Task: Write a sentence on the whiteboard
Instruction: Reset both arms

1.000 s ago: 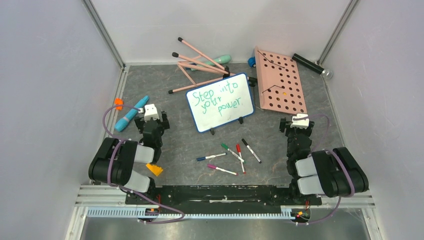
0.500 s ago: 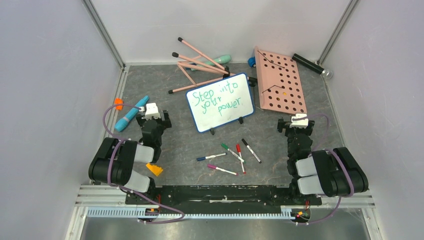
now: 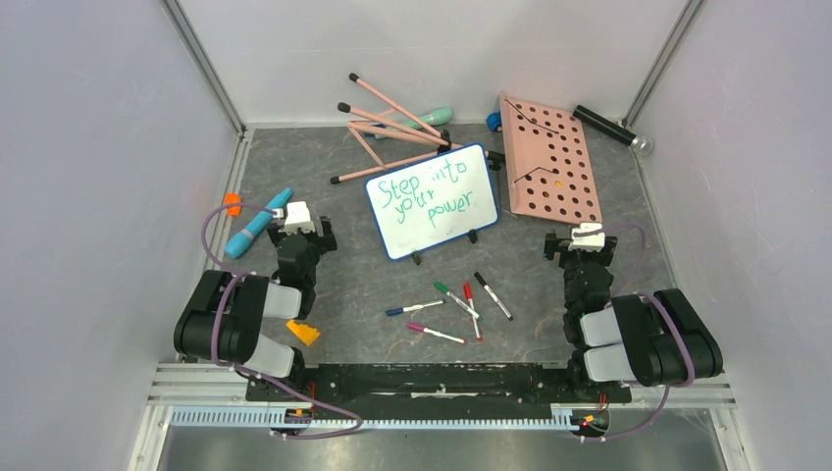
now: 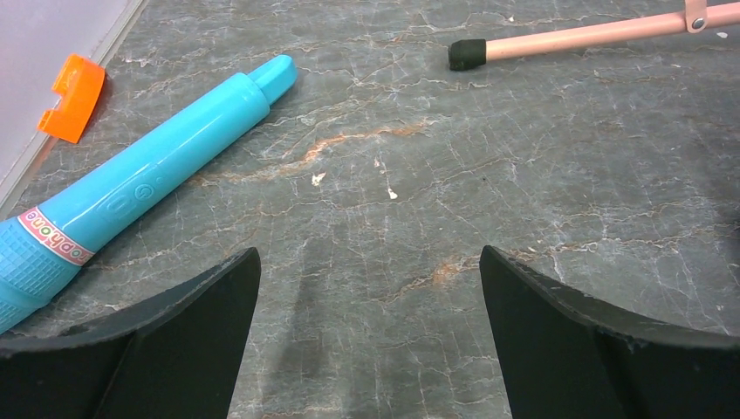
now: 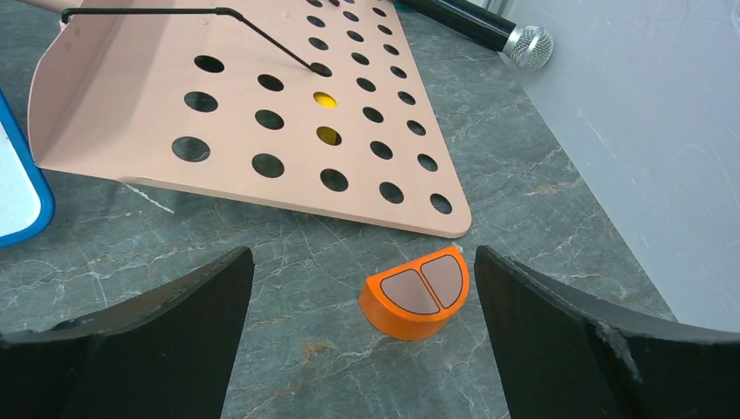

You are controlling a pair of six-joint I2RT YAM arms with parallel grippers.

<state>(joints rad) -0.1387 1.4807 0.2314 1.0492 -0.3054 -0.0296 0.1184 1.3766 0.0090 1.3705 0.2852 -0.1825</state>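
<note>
The whiteboard (image 3: 432, 201), white with a blue frame, stands propped mid-table. On it is the sentence (image 3: 428, 196) in green marker, "Step into your power". Its blue corner (image 5: 19, 192) shows at the left edge of the right wrist view. Several markers (image 3: 456, 302) lie loose in front of it. My left gripper (image 3: 298, 234) (image 4: 370, 262) hovers open over bare table, left of the board. To the board's right, my right gripper (image 3: 587, 243) (image 5: 362, 262) is open too, nothing between its fingers.
A pink board with round holes (image 3: 549, 162) (image 5: 262, 105) lies right of the whiteboard, an orange half-round block (image 5: 416, 292) just before it. A blue tube (image 4: 131, 188), an orange clip (image 4: 71, 98), pink sticks (image 3: 392, 128), a black microphone (image 3: 610, 128) and an orange wedge (image 3: 302, 333) lie around.
The left wrist has crept slightly toward the far side. The right arm, the whiteboard and the markers have not moved.
</note>
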